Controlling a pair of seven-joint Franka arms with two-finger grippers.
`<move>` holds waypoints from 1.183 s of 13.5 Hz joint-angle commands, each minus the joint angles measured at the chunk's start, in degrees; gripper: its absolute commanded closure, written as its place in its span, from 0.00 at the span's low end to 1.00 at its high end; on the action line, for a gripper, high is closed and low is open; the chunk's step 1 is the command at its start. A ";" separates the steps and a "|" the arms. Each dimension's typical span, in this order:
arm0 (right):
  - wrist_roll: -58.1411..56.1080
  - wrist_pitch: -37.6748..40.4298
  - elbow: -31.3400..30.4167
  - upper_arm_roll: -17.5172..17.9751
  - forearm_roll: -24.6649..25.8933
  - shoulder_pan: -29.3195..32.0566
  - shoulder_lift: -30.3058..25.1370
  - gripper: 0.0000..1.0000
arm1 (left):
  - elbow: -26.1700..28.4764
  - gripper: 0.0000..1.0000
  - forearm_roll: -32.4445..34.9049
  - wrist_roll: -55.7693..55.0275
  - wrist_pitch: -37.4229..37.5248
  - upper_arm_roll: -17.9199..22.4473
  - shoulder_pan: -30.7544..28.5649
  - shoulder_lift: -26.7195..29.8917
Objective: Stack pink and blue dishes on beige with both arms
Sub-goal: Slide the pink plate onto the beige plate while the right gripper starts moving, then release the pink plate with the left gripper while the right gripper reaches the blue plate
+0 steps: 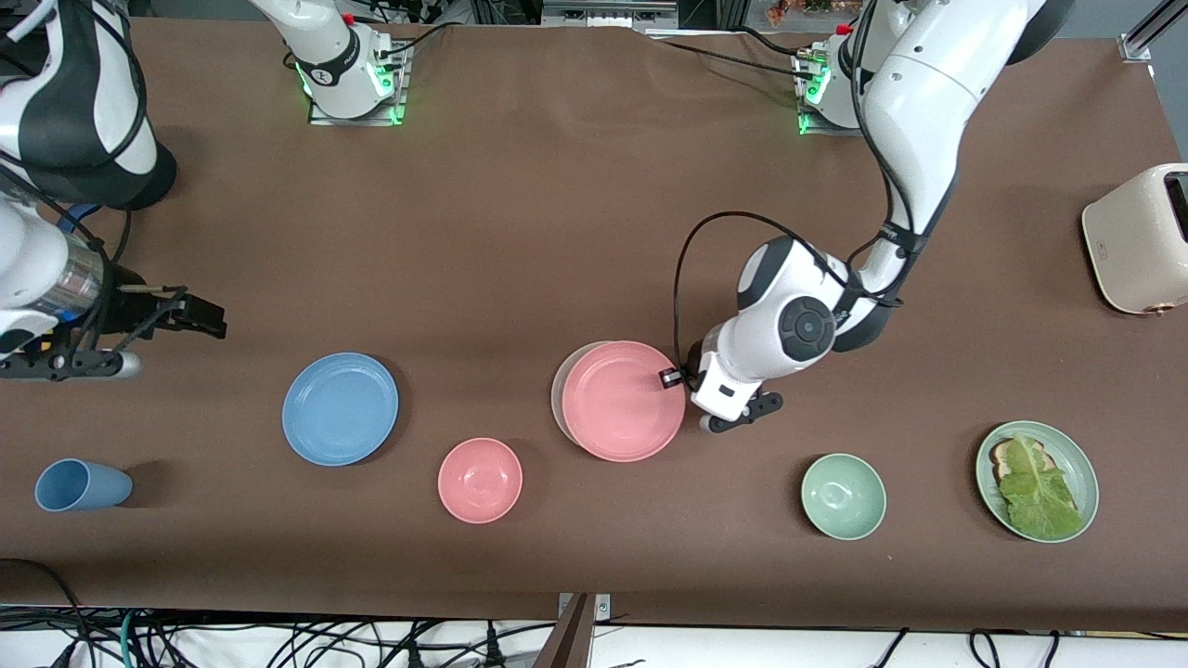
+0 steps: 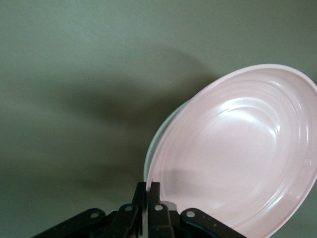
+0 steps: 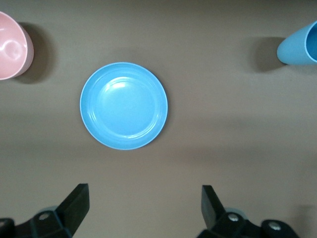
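Front view: the pink plate [image 1: 623, 401] is held above the beige plate [image 1: 560, 394], a bit off to one side, so only a thin edge of the beige plate peeks out at 9 o'clock. The left gripper [image 1: 676, 378] is at the pink plate's 3 o'clock edge, and its jaws are pinched tight on the rim. The blue plate [image 1: 340, 408] lies flat on the brown table [image 1: 557, 204], well apart from the pink plate, toward the right arm's end. The right gripper [image 1: 200, 315] hangs over bare table at about 10 o'clock from the blue plate, holding nothing. A small pink bowl [image 1: 480, 480] sits between the two plates, nearer the camera. A blue cup [image 1: 82, 485] stands upright.

Left wrist view: the black jaws clamp the pink plate's [image 2: 237, 158] rim. The plate looks tilted, and a pale sliver of the beige plate [image 2: 156, 144] shows under it.

Right wrist view: the right gripper [image 3: 143, 206] has its jaws spread wide. The blue plate [image 3: 124, 105] lies below on the table, with the pink bowl [image 3: 12, 44] and the blue cup [image 3: 299, 44] off at the edges.
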State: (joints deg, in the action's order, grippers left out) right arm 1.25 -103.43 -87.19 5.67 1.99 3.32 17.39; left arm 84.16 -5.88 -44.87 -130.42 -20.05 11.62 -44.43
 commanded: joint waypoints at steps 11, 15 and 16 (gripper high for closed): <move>0.07 -6.34 0.71 0.66 4.16 -1.82 11.08 0.00 | -1.90 0.00 2.02 -0.31 2.01 3.35 -1.42 1.27; 0.16 -11.60 -1.13 0.57 4.34 -1.38 15.30 0.00 | -1.37 0.00 2.02 7.68 8.32 3.35 -6.69 3.81; 0.24 -14.49 -2.45 0.40 4.34 -1.30 16.09 0.01 | -1.46 0.00 2.02 9.43 11.12 3.35 -8.53 4.43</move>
State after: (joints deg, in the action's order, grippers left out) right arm 1.23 -114.07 -88.07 5.87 5.41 1.51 32.18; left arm 82.10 -5.12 -38.70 -123.93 -16.42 5.62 -42.53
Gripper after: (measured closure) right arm 0.000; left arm 0.000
